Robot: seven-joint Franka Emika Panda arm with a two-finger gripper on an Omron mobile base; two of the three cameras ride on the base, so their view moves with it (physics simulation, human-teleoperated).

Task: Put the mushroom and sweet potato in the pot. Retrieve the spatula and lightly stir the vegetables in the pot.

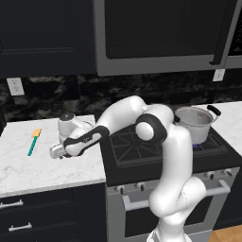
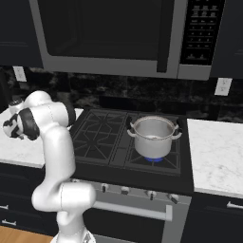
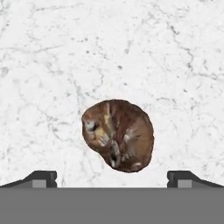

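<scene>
Fingertips (image 3: 43, 178) of the robot's gripper (image 3: 112, 179) stand wide apart and empty at the foot of the hand view, framing the mushroom (image 3: 118, 134), a mottled dark-brown lump lying alone on white marble between and just beyond them, untouched by either tip; seen from the left base camera, the hand (image 1: 57, 151) hangs low over the marble counter (image 1: 28, 165) left of the stove, the white arm (image 1: 142, 127) bent across the cooktop to reach it; the spatula (image 1: 34, 142), teal handle and yellow-orange blade, lies flat on the same counter, near the hand on its left and apart from it; the black gas stove (image 2: 109, 137) sits between two stretches of marble, and on its front right burner, over a blue flame, stands the shiny pot (image 2: 153, 136) with black handles, well apart from the hand; a microwave (image 2: 109, 38) hangs above the stove, with wall outlets (image 1: 15, 86) on the dark backsplash
</scene>
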